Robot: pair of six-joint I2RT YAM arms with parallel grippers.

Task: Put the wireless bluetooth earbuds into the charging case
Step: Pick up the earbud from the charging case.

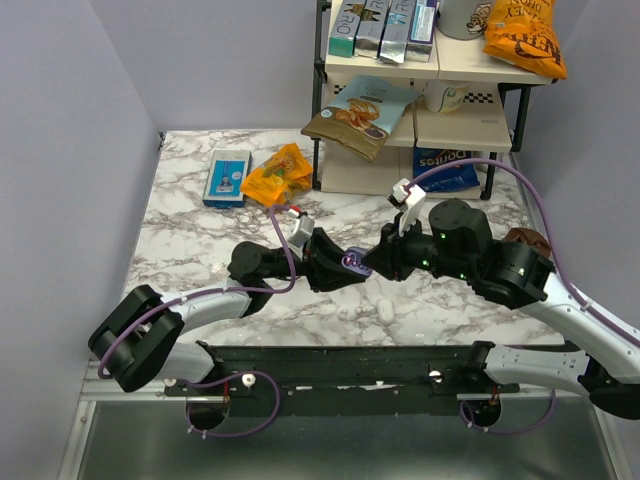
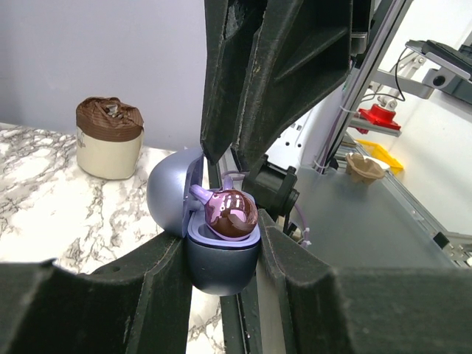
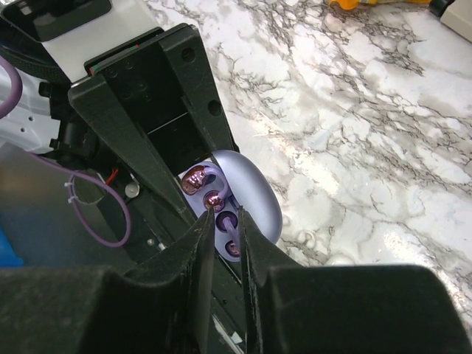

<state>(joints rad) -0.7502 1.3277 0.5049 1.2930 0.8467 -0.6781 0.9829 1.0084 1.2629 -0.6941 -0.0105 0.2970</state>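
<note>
My left gripper (image 1: pixel 338 268) is shut on the base of the open blue-lilac charging case (image 2: pixel 221 254), its lid (image 2: pixel 171 190) swung back. One shiny purple earbud (image 2: pixel 230 214) sits in the case. In the right wrist view both earbuds lie in the case (image 3: pixel 254 188), one (image 3: pixel 198 179) clear of my fingers, the other (image 3: pixel 228 221) in the narrow gap between them. My right gripper (image 3: pixel 225 212) is nearly closed, tips down on the case, with the second earbud's lilac stem against one finger (image 3: pixel 254 251). In the top view the right gripper (image 1: pixel 376 262) meets the case (image 1: pixel 353 262).
A brown-topped cup (image 1: pixel 527 240) stands right of the arms, also in the left wrist view (image 2: pixel 109 138). A small white piece (image 1: pixel 385 311) lies near the front edge. A blue box (image 1: pixel 227 176), an orange packet (image 1: pixel 277 175) and a snack shelf (image 1: pixel 430 90) are at the back.
</note>
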